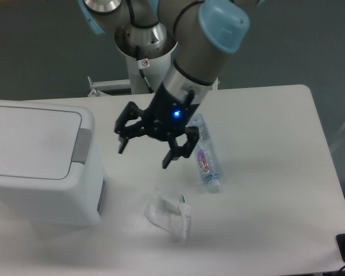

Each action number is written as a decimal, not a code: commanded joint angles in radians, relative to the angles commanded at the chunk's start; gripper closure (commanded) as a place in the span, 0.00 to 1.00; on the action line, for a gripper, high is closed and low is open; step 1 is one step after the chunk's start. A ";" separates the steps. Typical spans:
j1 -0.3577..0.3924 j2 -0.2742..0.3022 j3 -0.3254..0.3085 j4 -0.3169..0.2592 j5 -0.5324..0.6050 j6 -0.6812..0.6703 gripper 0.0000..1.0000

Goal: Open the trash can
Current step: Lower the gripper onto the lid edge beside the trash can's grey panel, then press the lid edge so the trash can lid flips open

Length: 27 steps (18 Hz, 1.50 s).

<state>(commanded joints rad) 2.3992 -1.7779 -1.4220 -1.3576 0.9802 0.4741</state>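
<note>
One target: I see the trash can [40,164], left of frame, stiff plastic.
Contact: gray push tab [83,146].
Gripper [146,152]: jaws spread, empty.

You're looking at a robotics lab: an industrial arm [190,63] on a pedestal mount [145,46], bare white tabletop [276,172], grey floor [34,52].

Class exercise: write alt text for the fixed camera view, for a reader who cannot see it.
A robot arm's open pincer hangs empty above a white table, right of a closed white trash can with a gray push tab. A plastic bottle and a crumpled wrapper lie on the table.
</note>
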 joint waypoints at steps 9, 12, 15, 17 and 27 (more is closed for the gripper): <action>-0.049 0.023 -0.052 0.005 0.009 -0.009 0.00; -0.063 0.020 -0.054 0.003 0.009 -0.009 0.00; -0.063 0.020 -0.054 0.003 0.008 -0.009 0.00; -0.064 0.018 -0.054 0.006 0.009 -0.009 0.00; -0.064 0.017 -0.077 0.020 0.025 -0.006 0.00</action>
<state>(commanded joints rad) 2.3347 -1.7610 -1.4987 -1.3376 1.0047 0.4678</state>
